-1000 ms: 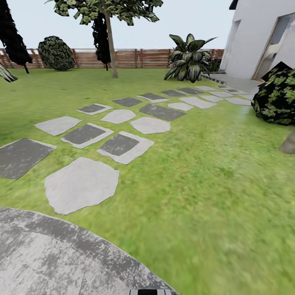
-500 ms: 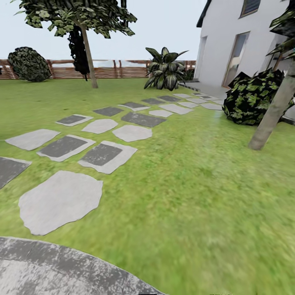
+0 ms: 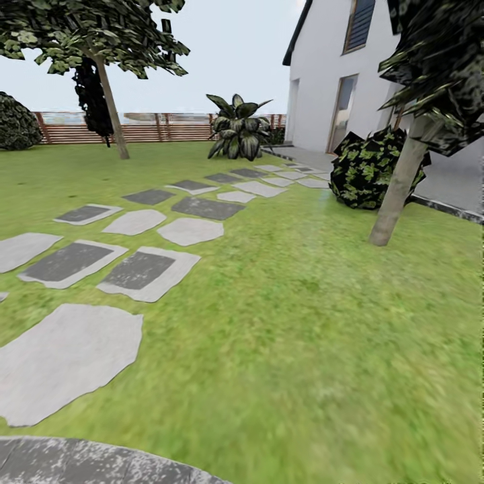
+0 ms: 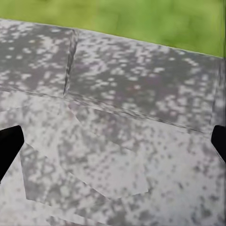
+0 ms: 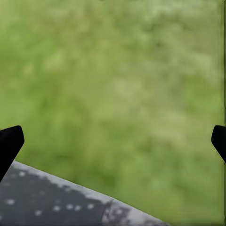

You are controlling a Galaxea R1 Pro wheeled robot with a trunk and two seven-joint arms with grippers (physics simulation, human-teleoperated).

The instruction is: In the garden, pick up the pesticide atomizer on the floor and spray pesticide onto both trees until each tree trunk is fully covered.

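With both the left gripper (image 4: 113, 139) and the right gripper (image 5: 113, 141) spread wide and empty over paving (image 4: 117, 141) and lawn (image 3: 302, 323), the robot probably searches for the atomizer, facing a leaning grey-tan trunk (image 3: 398, 187).

Open lawn (image 3: 323, 349); tree trunk (image 3: 398, 191) right

My head camera looks forward and down across the lawn (image 3: 323, 349) toward the house (image 3: 323, 74). Both wrist cameras face down, close over the paving (image 4: 117, 141), sharing its grass edge.
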